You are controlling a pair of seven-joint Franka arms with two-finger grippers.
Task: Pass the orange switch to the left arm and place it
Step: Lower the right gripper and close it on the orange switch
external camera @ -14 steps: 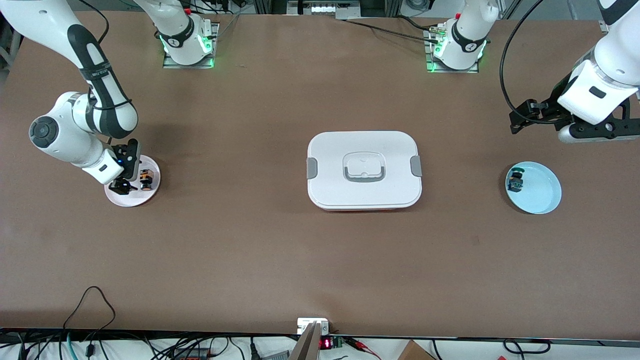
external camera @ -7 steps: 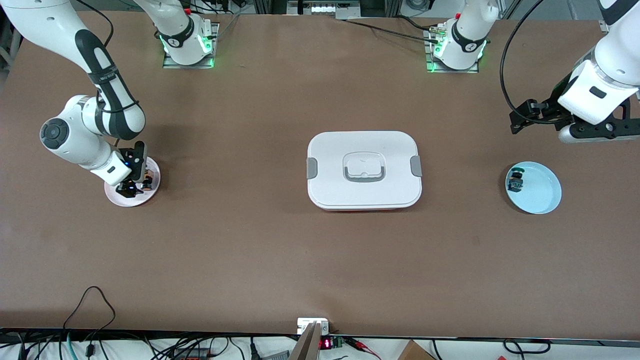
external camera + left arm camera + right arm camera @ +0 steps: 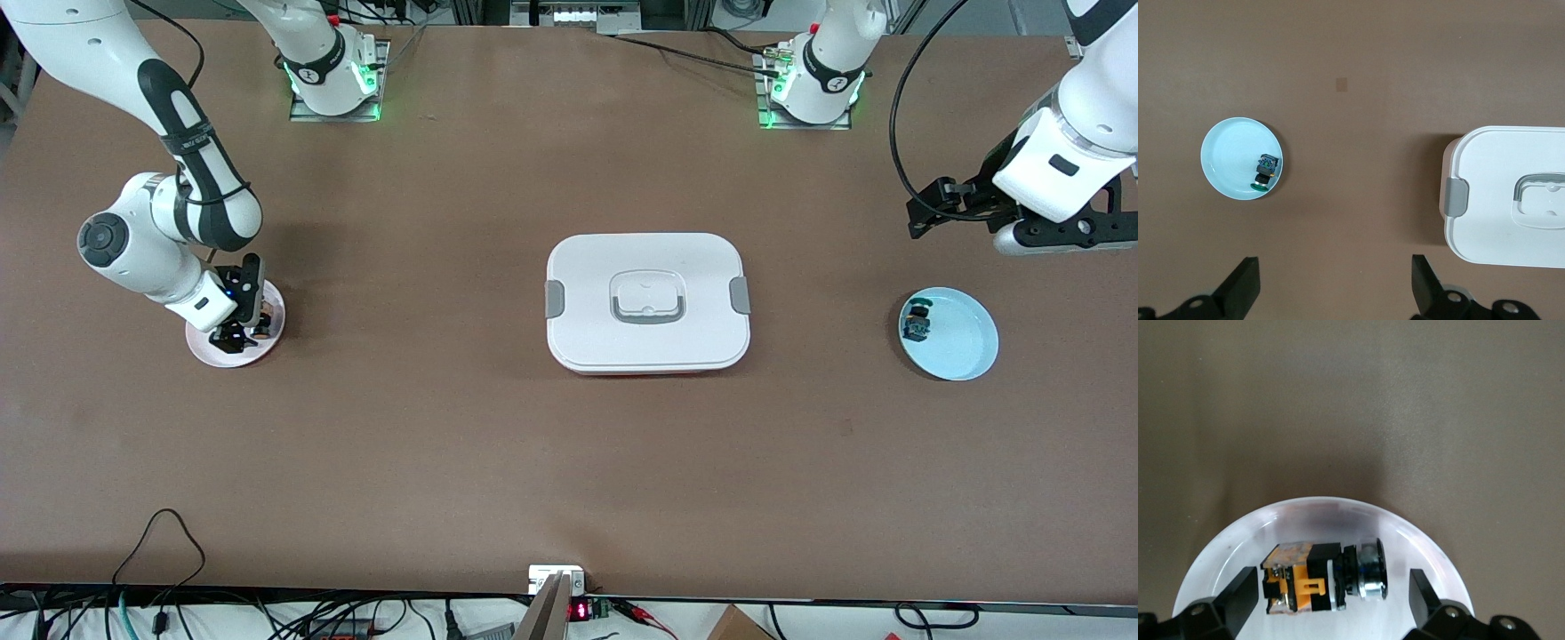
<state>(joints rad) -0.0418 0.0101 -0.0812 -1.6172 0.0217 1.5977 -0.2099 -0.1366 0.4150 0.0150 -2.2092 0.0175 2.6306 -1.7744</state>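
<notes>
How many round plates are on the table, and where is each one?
2. The white plate lies toward the right arm's end, holding the orange switch. The light blue plate lies toward the left arm's end, holding a small dark component. None seems hidden.

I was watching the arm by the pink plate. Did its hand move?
Yes. The right gripper slid along the pink plate toward the box, and its open fingers now straddle the orange switch.
</notes>
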